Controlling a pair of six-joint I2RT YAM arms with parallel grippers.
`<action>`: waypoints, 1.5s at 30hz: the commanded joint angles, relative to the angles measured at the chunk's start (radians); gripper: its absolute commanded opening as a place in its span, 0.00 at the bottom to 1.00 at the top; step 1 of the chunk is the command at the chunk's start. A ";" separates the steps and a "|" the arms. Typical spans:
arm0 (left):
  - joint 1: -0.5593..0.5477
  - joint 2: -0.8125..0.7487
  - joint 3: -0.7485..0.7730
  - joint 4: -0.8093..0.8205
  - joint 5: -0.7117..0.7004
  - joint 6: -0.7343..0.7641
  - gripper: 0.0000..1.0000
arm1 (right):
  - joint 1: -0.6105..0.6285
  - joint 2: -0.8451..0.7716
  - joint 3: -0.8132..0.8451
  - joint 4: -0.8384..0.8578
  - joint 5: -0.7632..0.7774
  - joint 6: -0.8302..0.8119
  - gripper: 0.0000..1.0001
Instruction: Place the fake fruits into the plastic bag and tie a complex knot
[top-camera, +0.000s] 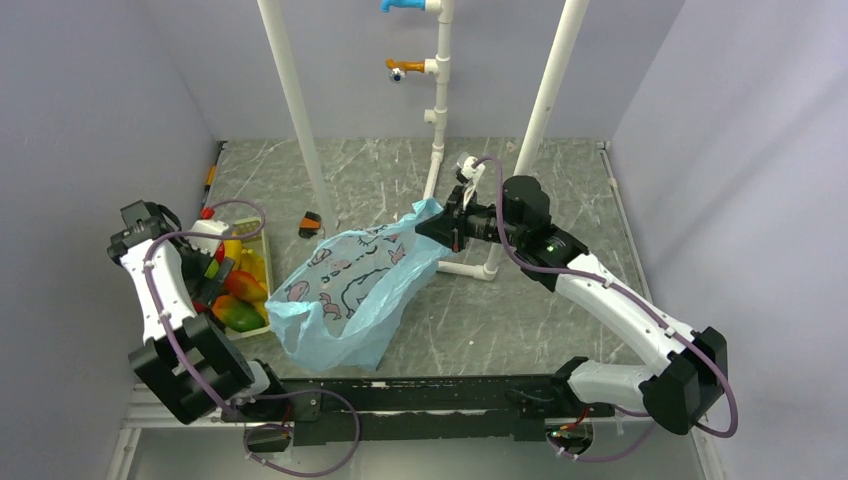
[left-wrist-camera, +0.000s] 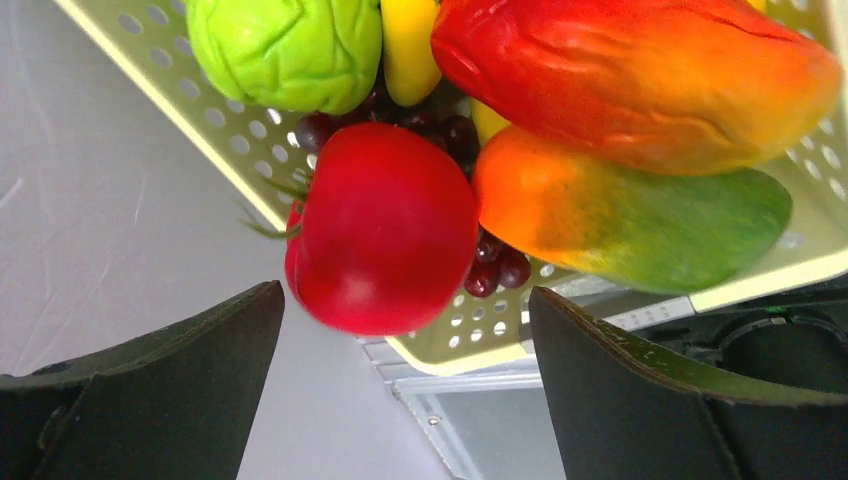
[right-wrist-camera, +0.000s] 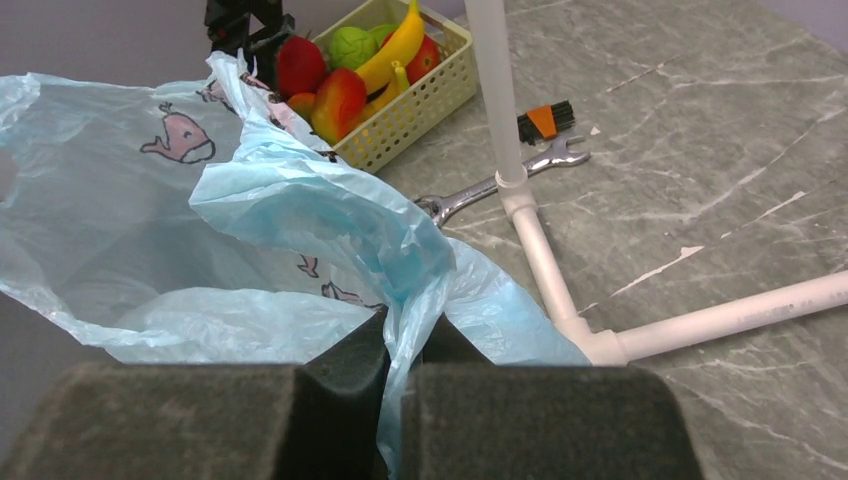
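You're at the very start: no fruit shows inside the bag (top-camera: 345, 290) yet. Your right end effector (right-wrist-camera: 400, 340) is pinched shut on the bag's rim and holds that edge up, while the rest sags on the counter (top-camera: 520, 320) beside the basket (right-wrist-camera: 420, 100). Your left end effector (left-wrist-camera: 405, 310) is spread wide and empty, hovering over the basket with a red fruit (left-wrist-camera: 385, 225) between its fingers. The fruits (right-wrist-camera: 350, 70) all lie in the basket. Loading every fruit and tying the knot are both left.
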 joint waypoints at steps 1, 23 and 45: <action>0.004 0.053 -0.023 0.111 -0.015 -0.027 0.99 | -0.014 0.007 0.026 0.059 -0.049 -0.060 0.00; -0.065 0.002 0.551 -0.278 0.560 -0.070 0.26 | -0.029 0.007 -0.079 0.137 -0.065 -0.066 0.00; -1.126 -0.238 0.023 0.214 0.447 -0.346 0.24 | -0.030 -0.025 -0.180 0.353 -0.197 -0.078 0.00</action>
